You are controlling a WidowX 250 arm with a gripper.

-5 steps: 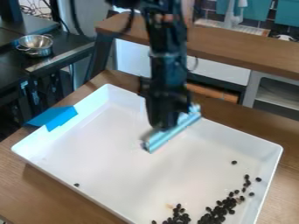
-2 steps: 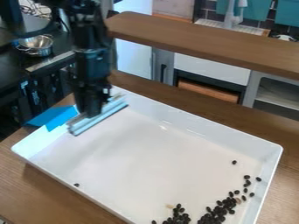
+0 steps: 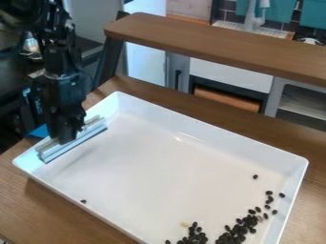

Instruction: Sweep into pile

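Nearest to the camera, many dark beans (image 3: 237, 231) lie loosely at the right part of the white tray (image 3: 294, 183), well apart from the gripper. One single bean (image 3: 83, 201) is beside the near rim. Farther, at the tray's left end, the gripper (image 3: 66, 139) is pinching a pale-blue squeegee (image 3: 83, 137).

glossy white plastic tray (image 3: 153, 167), smooth matt wood table (image 3: 293, 138), shiny dark beans (image 3: 239, 229).

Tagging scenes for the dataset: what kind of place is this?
Probably a lab or workshop mocked up as a kitchen: a robot arm over a white tray on a wooden table, with a cloth hanging by dark tiles behind.
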